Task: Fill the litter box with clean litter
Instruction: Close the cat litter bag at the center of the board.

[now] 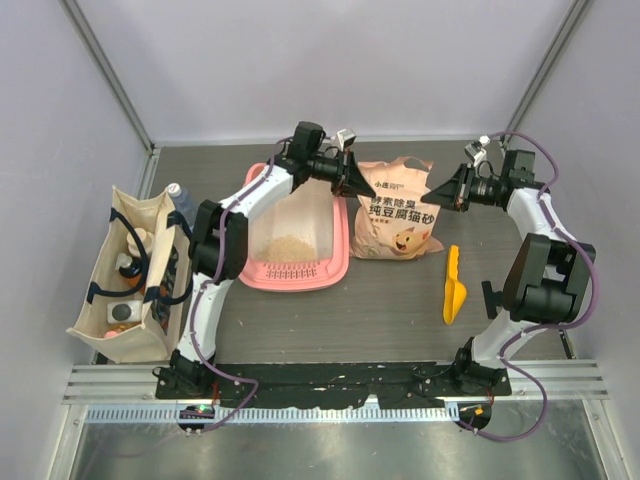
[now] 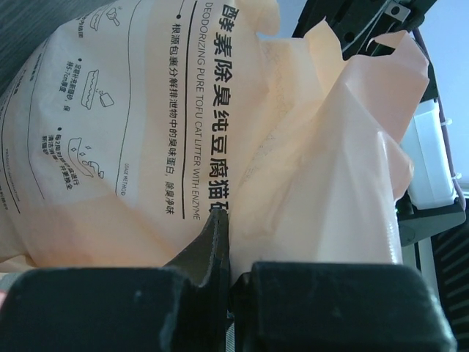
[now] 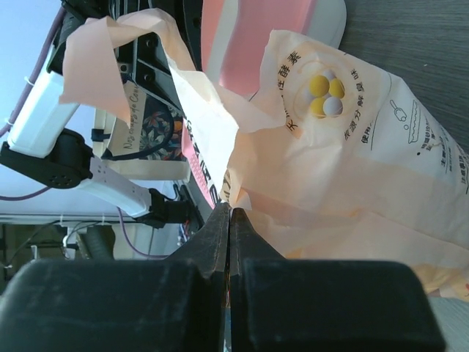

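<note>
The pink litter box (image 1: 300, 280) lies left of centre, and a small pile of tan clean litter (image 1: 290, 247) sits on its whitish floor. Beside it on the right is the peach litter bag (image 1: 398, 215) with the cartoon cat. My left gripper (image 1: 356, 187) is at the bag's upper left corner. It is shut, and the bag's film (image 2: 308, 169) is pinched at its tips (image 2: 223, 216). My right gripper (image 1: 428, 199) meets the bag's right edge. It is shut with the crumpled bag edge (image 3: 242, 169) at its tips (image 3: 231, 209). The box's pink wall (image 3: 271, 37) shows behind the bag.
A yellow-orange scoop (image 1: 453, 285) lies on the table right of the bag. A beige tote bag (image 1: 135, 265) holding several items stands at the far left. Grey walls close in the table at the back and sides.
</note>
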Available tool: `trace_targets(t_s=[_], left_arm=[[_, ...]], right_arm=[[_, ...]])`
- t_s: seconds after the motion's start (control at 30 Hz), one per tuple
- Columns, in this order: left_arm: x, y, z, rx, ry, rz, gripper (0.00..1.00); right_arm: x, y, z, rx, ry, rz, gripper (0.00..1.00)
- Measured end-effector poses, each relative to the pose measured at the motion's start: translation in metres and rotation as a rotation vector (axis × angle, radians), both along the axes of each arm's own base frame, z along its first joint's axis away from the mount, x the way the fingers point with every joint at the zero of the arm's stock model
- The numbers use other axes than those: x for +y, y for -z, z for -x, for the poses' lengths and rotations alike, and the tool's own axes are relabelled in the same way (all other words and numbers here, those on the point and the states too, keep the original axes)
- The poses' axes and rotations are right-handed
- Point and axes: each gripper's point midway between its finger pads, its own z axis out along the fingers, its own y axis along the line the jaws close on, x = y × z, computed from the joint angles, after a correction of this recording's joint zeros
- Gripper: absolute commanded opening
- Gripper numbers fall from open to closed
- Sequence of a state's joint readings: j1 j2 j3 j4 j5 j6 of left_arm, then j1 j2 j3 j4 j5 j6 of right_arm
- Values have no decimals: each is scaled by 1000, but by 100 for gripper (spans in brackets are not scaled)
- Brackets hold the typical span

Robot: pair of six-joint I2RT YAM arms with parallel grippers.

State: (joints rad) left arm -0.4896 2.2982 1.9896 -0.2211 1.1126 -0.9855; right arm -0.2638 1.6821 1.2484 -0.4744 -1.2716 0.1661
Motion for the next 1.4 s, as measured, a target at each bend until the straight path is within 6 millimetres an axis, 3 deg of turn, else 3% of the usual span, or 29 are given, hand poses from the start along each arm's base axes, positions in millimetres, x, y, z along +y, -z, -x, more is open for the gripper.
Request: trace_targets(t_s=[0.03, 0.13, 0.37, 0.47, 0.5, 0.57, 0.6, 0.63, 0.8, 0.93, 1.1, 1.23, 1.33, 1.4], left_arm=[[0, 0, 0, 4, -1, 3, 11], [0, -3, -2, 7, -7, 11, 24], [24, -22, -29, -40, -58, 53, 31], [23, -28, -32, -81, -57, 71, 46], [20, -30, -30, -95, -51, 79, 58], [13, -32, -27, -129, -36, 96, 72], [11, -32, -25, -145, -29, 104, 90], [9, -32, -24, -160, -25, 110, 99], [10, -16, -24, -218, -31, 115, 100], [25, -15, -36, -344, -107, 59, 100], [51, -50, -47, -711, -176, -55, 100], [68, -92, -26, -1013, -131, -92, 100], [58, -107, -16, -1138, -86, -75, 100], [42, -96, -12, -1152, -54, -76, 100]], right_arm=[[0, 0, -1, 11, -2, -5, 1], [0, 2, -4, 41, -2, -18, 1], [-4, 4, -9, 76, 10, -30, 1], [-5, 4, -12, 81, 16, -27, 1], [-6, 4, -13, 84, 18, -26, 1], [-6, 4, -14, 93, 24, -26, 1], [-6, 4, -14, 96, 25, -26, 1], [-6, 5, -14, 99, 28, -25, 1], [-6, 5, -14, 104, 30, -25, 1], [-6, 5, -14, 104, 29, -25, 1], [-6, 5, -14, 104, 29, -25, 2], [-6, 5, -14, 102, 29, -24, 1], [-6, 5, -14, 101, 29, -23, 1], [-6, 5, -14, 98, 29, -23, 1]])
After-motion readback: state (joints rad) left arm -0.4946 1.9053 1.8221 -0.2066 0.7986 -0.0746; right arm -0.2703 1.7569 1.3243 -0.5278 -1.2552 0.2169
